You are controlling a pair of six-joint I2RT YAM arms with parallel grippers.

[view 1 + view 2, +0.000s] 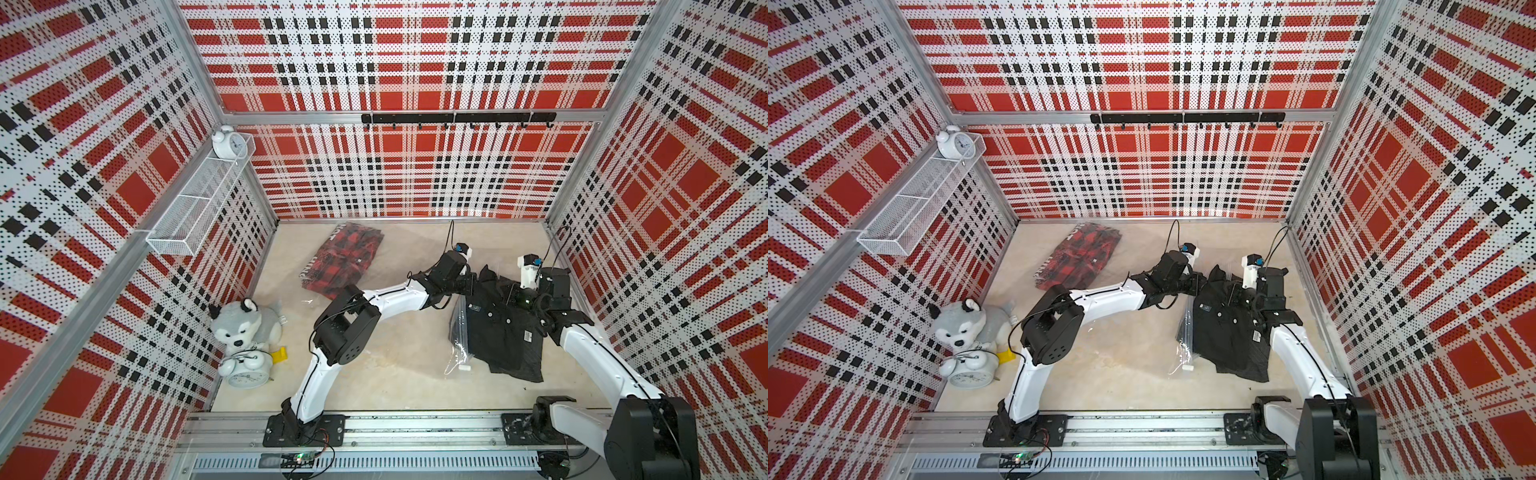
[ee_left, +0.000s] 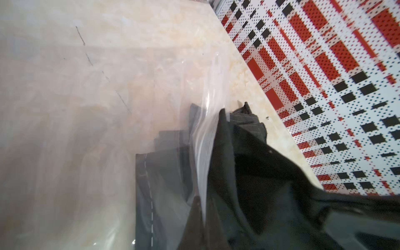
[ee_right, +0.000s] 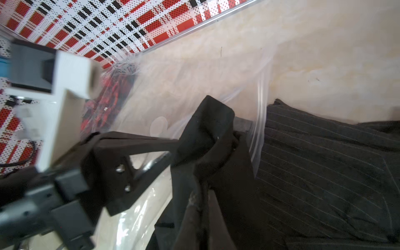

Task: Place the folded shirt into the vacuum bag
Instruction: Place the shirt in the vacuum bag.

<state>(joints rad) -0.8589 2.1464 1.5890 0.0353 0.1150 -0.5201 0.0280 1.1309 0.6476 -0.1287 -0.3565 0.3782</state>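
Observation:
In both top views the black pinstriped shirt point(image 1: 507, 328) point(image 1: 1229, 328) lies at the right of the floor. Part of it is inside the clear vacuum bag point(image 1: 457, 332) point(image 1: 1183, 332), whose white slider clip point(image 1: 464, 368) sits at the near edge. My left gripper point(image 1: 473, 284) point(image 2: 202, 207) is shut on the bag's film edge point(image 2: 203, 140), beside the shirt's far left corner. My right gripper point(image 1: 513, 297) point(image 3: 203, 203) is shut on a raised fold of the shirt point(image 3: 324, 173). The round white valve disc point(image 3: 159, 126) shows through the plastic.
A red plaid garment in clear plastic point(image 1: 345, 259) lies at the back. A plush husky point(image 1: 245, 324), an alarm clock point(image 1: 245, 370) and a yellow piece point(image 1: 279, 355) sit by the left wall. A wire shelf point(image 1: 199, 199) hangs above them. The right wall point(image 1: 582, 291) is close to the shirt.

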